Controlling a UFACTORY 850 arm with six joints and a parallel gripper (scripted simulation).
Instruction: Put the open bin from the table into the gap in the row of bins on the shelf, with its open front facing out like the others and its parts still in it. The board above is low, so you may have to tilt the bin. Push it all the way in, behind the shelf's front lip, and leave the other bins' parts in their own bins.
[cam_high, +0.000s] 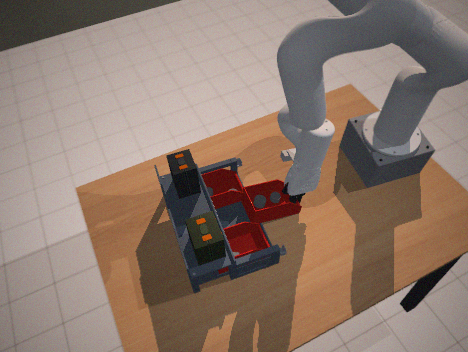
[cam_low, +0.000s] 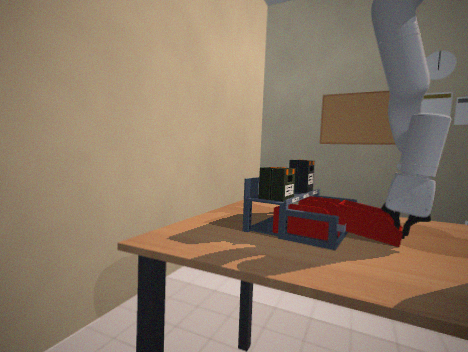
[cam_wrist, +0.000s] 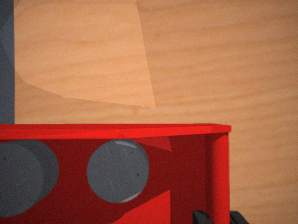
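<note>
The red open-topped plastic bin (cam_high: 272, 202) sits on the wooden table (cam_high: 350, 260) directly in front of the grey metal shelf unit (cam_high: 165, 192), at the gap between the two other red bins (cam_high: 222, 185) already on its lower level. Two grey cylindrical parts (cam_high: 259, 201) lie inside it. The black two-finger gripper (cam_high: 294, 196) is pinched onto the bin's wall on the side farthest from the shelf unit, its fingers straddling the red edge.

The wrist view shows the grip up close: the bin's rim, one round grey part in full and the second cut off at the left. The top view shows the layout, with a black box (cam_high: 183, 172) and a dark green box (cam_high: 205, 240), both with orange labels, standing on the shelf unit's upper board. The exterior view shows the low board over the bins, and the white arm (cam_low: 415, 120) coming down steeply behind the bin.

The table has dark legs and broad shadows across its top. Pale floor tiles surround it; beyond the shelf unit are beige walls and a cork board (cam_low: 356, 117).
</note>
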